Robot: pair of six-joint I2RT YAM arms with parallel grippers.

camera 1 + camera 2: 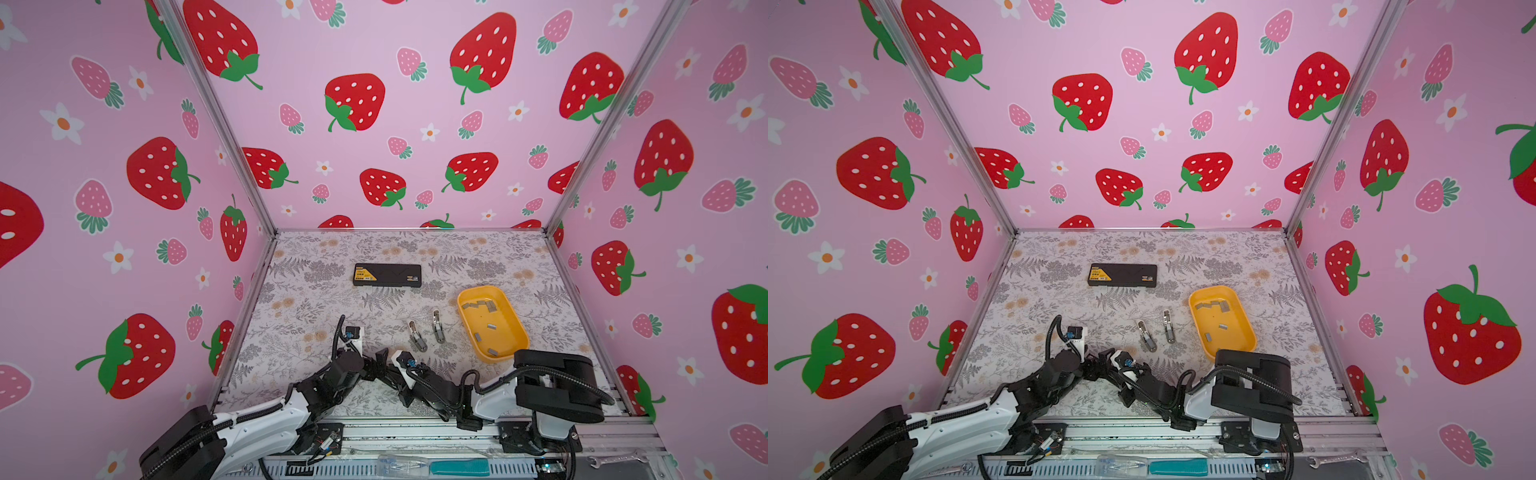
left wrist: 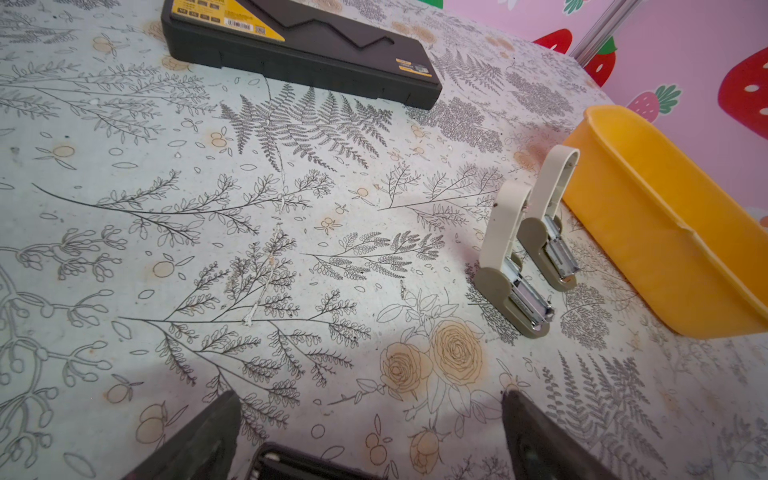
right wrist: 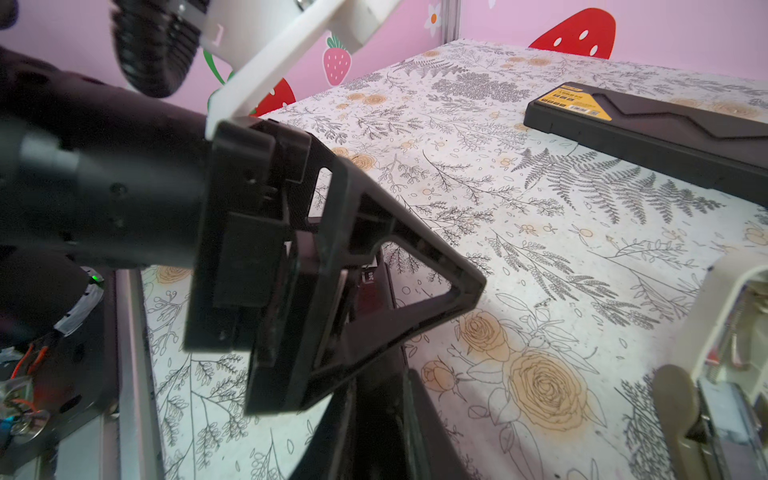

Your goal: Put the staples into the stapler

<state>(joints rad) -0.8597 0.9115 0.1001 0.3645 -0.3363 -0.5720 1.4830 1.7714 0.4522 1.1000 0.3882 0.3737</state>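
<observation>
- Two small cream plastic staplers (image 2: pixel 505 237) (image 2: pixel 546 199) lie hinged open, side by side on the floral tabletop (image 2: pixel 291 249), just beside the yellow plastic tray (image 2: pixel 665 232).
- Short flat grey metal staple strips (image 1: pixel 480 305) lie scattered inside that tray.
- My left fingers (image 2: pixel 203 436) are spread wide, holding nothing.
- My right fingers (image 3: pixel 374 436): nearly shut.
- A flat black case with a yellow label (image 1: pixel 386 275) lies farther back.

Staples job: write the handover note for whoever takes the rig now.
Left claw: open, empty.
Right claw: looks nearly shut, a long black object between its fingers.
Staples: loose in the yellow tray.
In both top views the left stapler and right stapler lie open on the table beside the tray.
Done: no strip picked up; cannot tell if either stapler is loaded.
Left: pick a strip, seat it, close.
</observation>
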